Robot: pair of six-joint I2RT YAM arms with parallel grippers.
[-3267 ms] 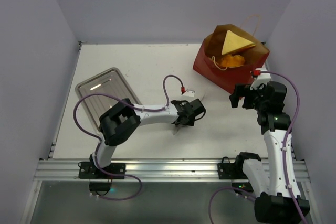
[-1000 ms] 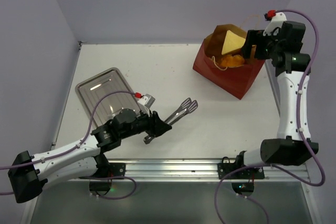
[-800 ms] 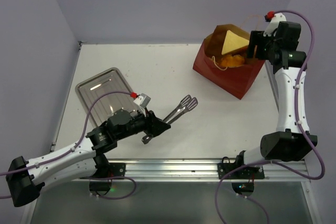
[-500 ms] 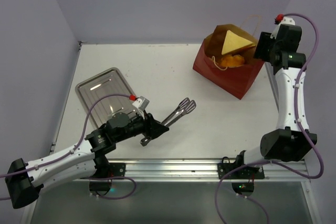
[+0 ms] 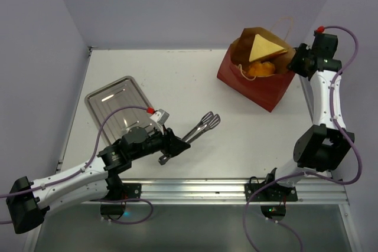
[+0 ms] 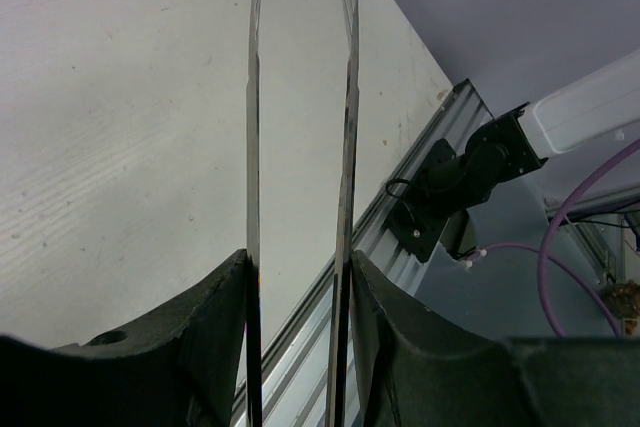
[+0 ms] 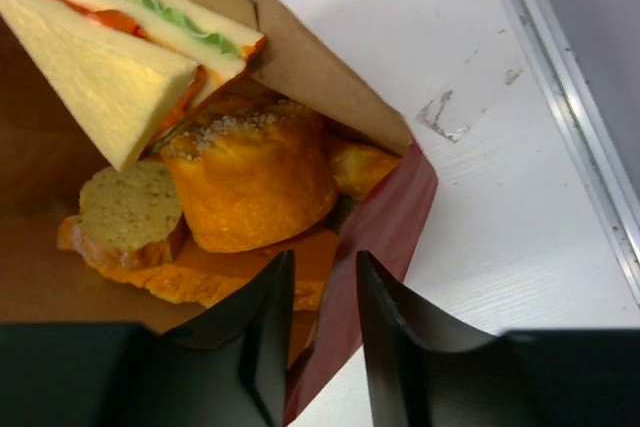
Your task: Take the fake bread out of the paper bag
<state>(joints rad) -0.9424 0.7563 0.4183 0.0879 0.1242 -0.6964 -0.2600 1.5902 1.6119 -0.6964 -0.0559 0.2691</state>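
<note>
The fake bread sat heaped in the open paper bag at the far right, directly ahead of the right gripper, whose narrowly parted jaws straddled the bag's red rim, while the left gripper, pinching the metal tongs, lay well apart near the front.

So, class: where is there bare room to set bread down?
Free: the white table between the metal tray and the paper bag, and the near strip right of the tongs. Crowded: the left end effector by the tray; the bag's mouth, packed with fake bread, right end effector at its rim.
</note>
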